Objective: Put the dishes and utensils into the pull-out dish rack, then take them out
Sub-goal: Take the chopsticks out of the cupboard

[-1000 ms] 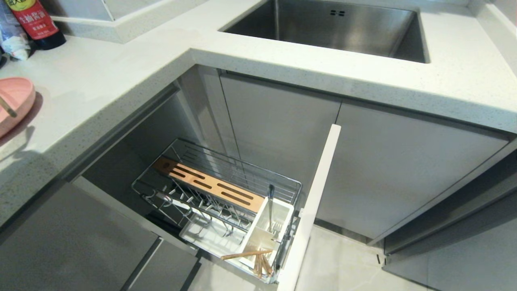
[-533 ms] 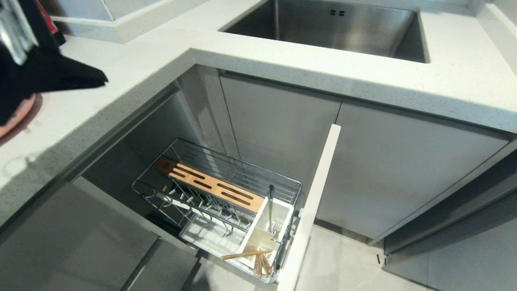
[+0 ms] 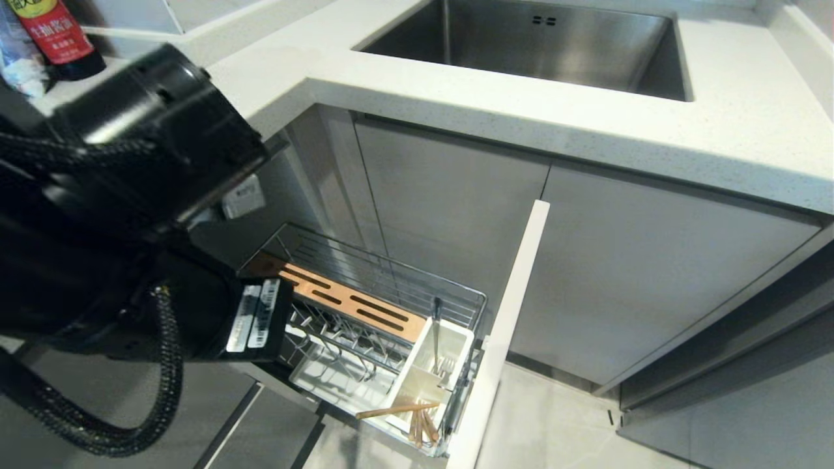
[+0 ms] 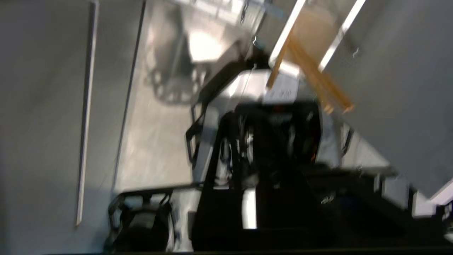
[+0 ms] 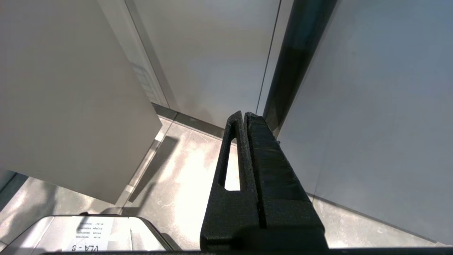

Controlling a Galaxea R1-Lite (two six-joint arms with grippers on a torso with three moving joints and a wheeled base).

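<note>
The pull-out dish rack [image 3: 391, 267] stands drawn out below the counter, with its slotted wooden strip [image 3: 355, 303] and white caddy [image 3: 456, 335]. A silver fork [image 3: 437, 332] stands upright in the caddy. Wooden chopsticks [image 3: 404, 412] lean out of the caddy's front compartment; the left wrist view also catches the chopsticks [image 4: 311, 76]. My left arm [image 3: 130, 215] fills the left of the head view, its wrist just left of the rack. The left gripper [image 4: 254, 120] is a dark blur. The rack's visible plate slots are empty. My right gripper [image 5: 244, 115] hangs shut and empty over the floor.
The steel sink [image 3: 541, 45] is set in the white countertop [image 3: 717, 137] above the cabinets. A red-labelled bottle [image 3: 55, 36] stands at the back left. The rack's narrow front panel [image 3: 515, 306] juts out towards me over the tiled floor [image 3: 560, 423].
My left arm has swung from above the counter at the left down beside the rack's left end. It now hides the pink plate seen earlier at the counter's left edge.
</note>
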